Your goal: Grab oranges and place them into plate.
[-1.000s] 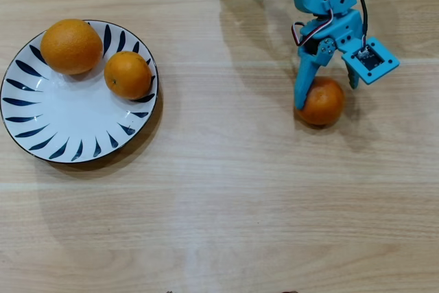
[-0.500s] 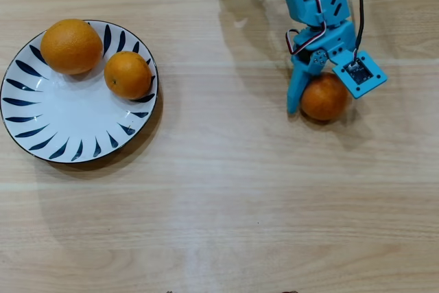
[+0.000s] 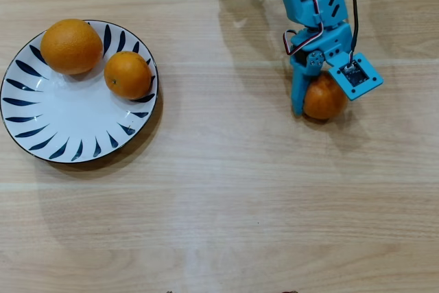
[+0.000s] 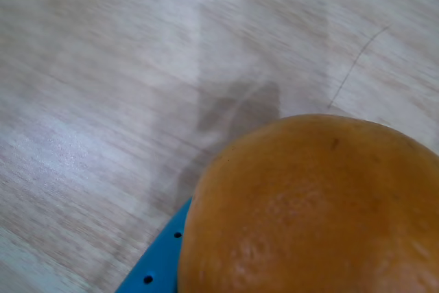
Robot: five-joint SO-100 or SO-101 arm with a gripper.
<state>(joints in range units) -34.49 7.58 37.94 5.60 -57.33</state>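
At the time of inspection, the plate [image 3: 41, 149] lay at the left of the overhead frame on the wooden table [image 3: 226, 217]. Two oranges were already on it: the larger orange [image 3: 71, 46] at the plate's upper left rim, and a smaller orange [image 3: 127, 74] just beside it toward the upper right rim. The two looked close to touching, though I could not confirm contact.

The third orange [image 3: 322, 99] sat at the right of the overhead frame, well apart from the plate. The blue gripper [image 3: 312, 97] was down around it, one finger [image 3: 299, 94] pressed along its left side and the wrist camera mount covering its upper right. In the wrist view the fruit [image 4: 315, 211] filled the lower right corner, with a blue finger [image 4: 159, 265] under its left edge. I judged the gripper to be clamped on this orange, though the second finger was hidden, so the grasp could not be fully verified. Whether the fruit was off the table was unclear.

Assessment: two of three oranges placed; the last one remained to be carried left and set down on the plate's open lower portion.
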